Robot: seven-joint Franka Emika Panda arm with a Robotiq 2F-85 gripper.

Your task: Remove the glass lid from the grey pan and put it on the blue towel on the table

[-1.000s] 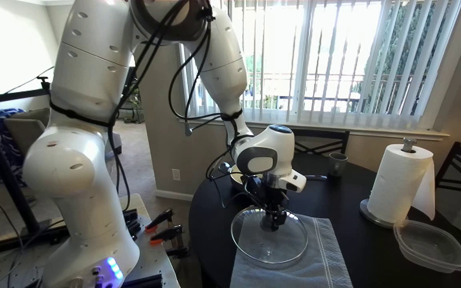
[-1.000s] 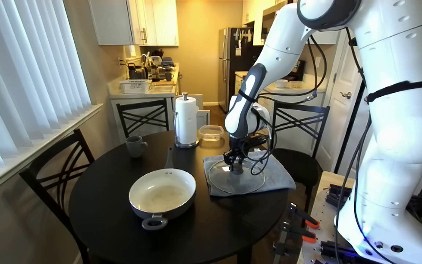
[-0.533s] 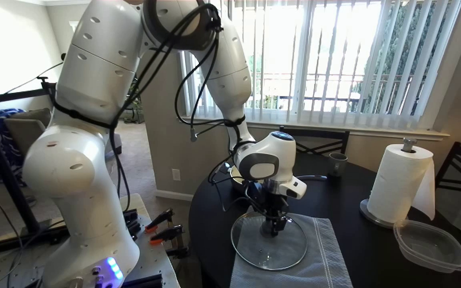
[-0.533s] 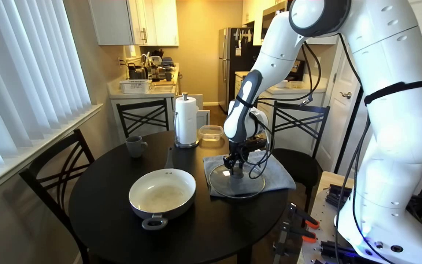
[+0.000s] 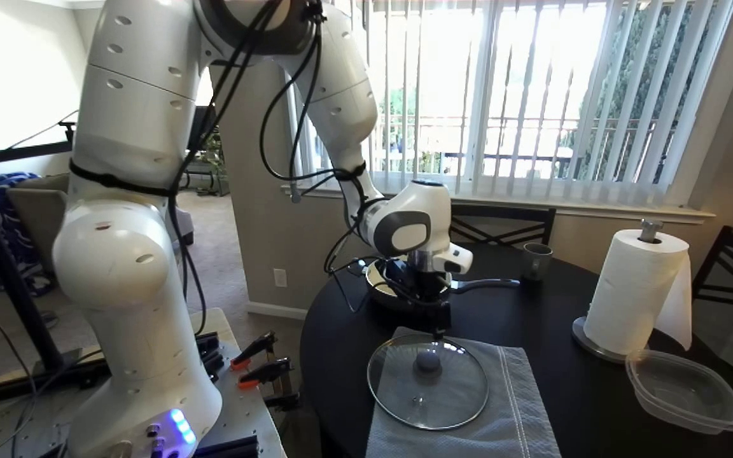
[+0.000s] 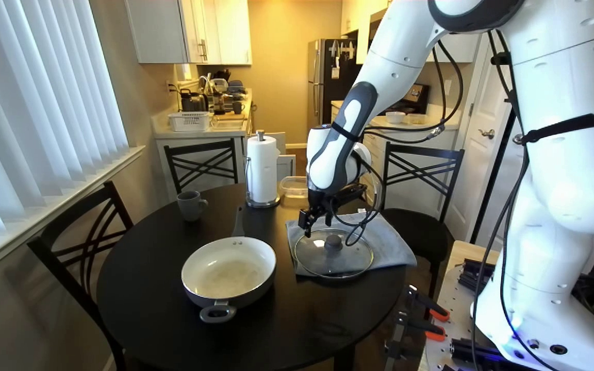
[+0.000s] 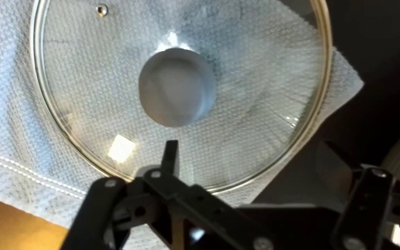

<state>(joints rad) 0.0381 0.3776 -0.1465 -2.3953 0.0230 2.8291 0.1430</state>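
The glass lid point(image 5: 404, 397) lies flat on the blue towel point(image 5: 513, 407), its dark knob point(image 7: 177, 88) facing up and uncovered. Above the lid's edge, clear of the knob, hangs my gripper point(image 7: 252, 149); its two fingers point(image 7: 171, 158) stand wide apart with nothing between them. In an exterior view the gripper point(image 6: 318, 228) is on the pan side of the knob. The grey pan point(image 6: 227, 273) sits uncovered on the dark table point(image 6: 297, 330), its pale inside showing; in an exterior view the arm hides part of it.
A paper towel roll point(image 5: 637, 292) stands beside a clear plastic container point(image 5: 684, 394). Behind the pan is a grey mug point(image 6: 190, 206). The pan's handle point(image 5: 487, 283) points toward the mug. Loose cables hang from the arm near the lid.
The lid has come down slightly onto the towel. My gripper has opened, let go of the knob, and moved up and away from it toward the pan side.
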